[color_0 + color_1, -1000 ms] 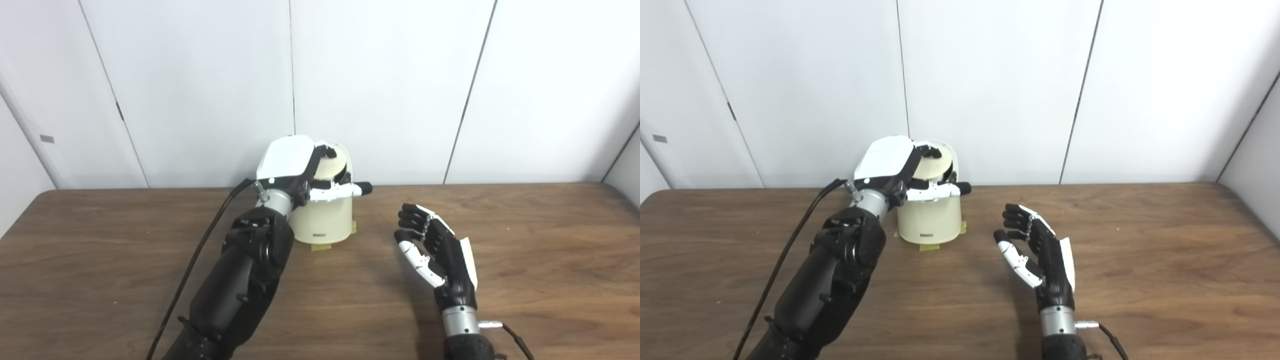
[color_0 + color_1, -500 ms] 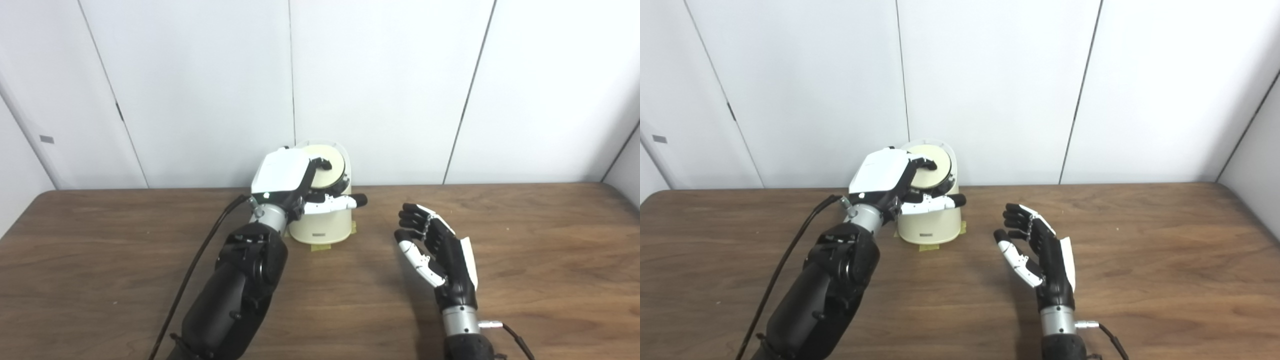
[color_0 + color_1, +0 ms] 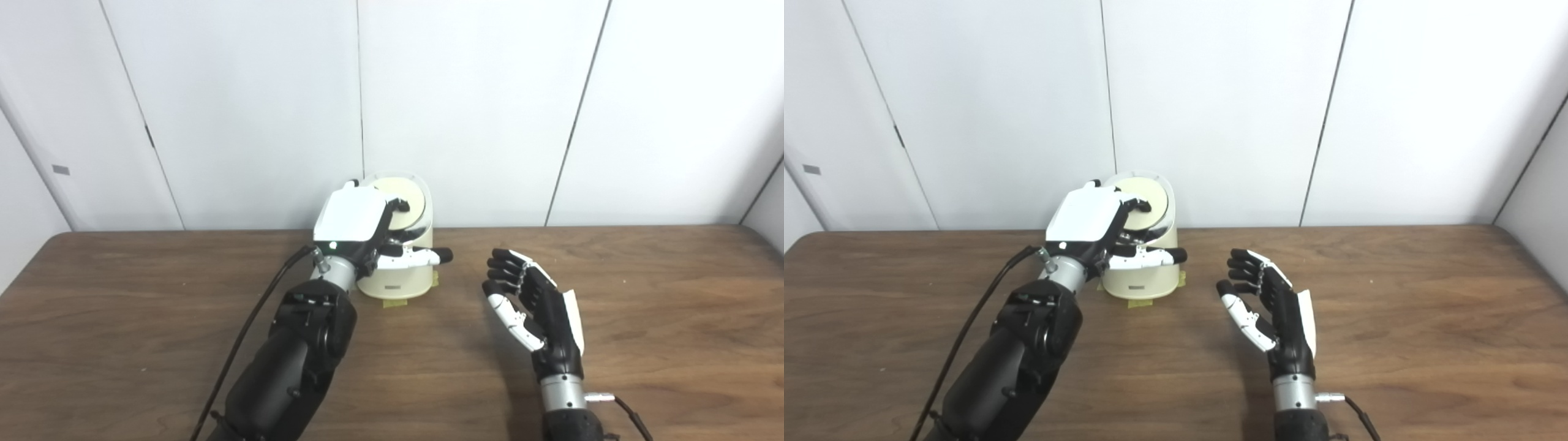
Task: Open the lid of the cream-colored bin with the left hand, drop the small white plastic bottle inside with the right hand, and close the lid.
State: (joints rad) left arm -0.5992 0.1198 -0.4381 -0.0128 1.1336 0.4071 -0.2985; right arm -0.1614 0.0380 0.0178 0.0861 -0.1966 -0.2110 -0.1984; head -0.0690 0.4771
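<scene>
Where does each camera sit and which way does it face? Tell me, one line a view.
Left eye view: on the head, facing forward and down at the table; both arms enter from below.
Right eye view: beside it, a little to the right, same aim, same arms.
Shared: left hand at the cream bin, right hand, white wall.

Wall [image 3: 465, 110]: white panels, split by thin dark vertical seams, some leaning.
Wall tag [image 3: 60, 169]: small grey rectangle on the far-left panel.
Bench [image 3: 674, 294]: dark brown wood grain, rounded far corners, set against the wall.
Light: even, soft shadows.
</scene>
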